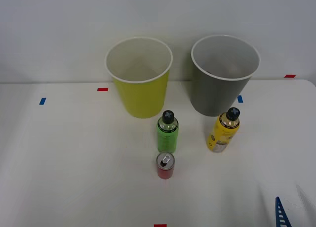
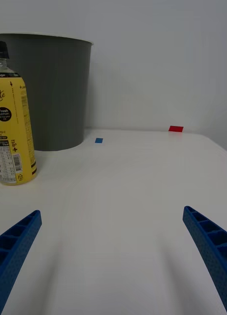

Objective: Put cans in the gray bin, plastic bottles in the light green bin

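Right wrist view: right gripper (image 2: pixel 111 256) empty, fingers spread; yellow bottle (image 2: pixel 12 118) stands before gray bin (image 2: pixel 54 88). Judged: approach step; next, centre on bottle.

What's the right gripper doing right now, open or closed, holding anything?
Right gripper: open and empty, fingers spread wide above the bare table, with the yellow bottle ahead of it.

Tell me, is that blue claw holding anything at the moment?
No, nothing is held. The right gripper is open, its blue fingers spread wide over bare table. The yellow bottle stands untouched ahead of it.
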Tool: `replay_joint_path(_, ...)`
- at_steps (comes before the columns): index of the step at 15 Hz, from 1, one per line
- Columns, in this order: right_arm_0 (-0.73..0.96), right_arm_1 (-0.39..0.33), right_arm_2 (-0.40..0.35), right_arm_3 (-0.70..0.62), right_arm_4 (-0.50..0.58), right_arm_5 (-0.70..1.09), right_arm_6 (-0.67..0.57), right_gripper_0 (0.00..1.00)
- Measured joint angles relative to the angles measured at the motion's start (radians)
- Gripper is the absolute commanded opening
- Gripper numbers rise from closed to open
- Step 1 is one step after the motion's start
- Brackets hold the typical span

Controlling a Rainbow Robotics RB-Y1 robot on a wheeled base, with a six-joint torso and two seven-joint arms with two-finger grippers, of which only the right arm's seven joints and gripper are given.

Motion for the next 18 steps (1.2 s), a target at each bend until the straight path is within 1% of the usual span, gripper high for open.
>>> replay_joint_path(18,0.002,0.0,0.001,-0.001,0.0,0.0,0.011,1.0)
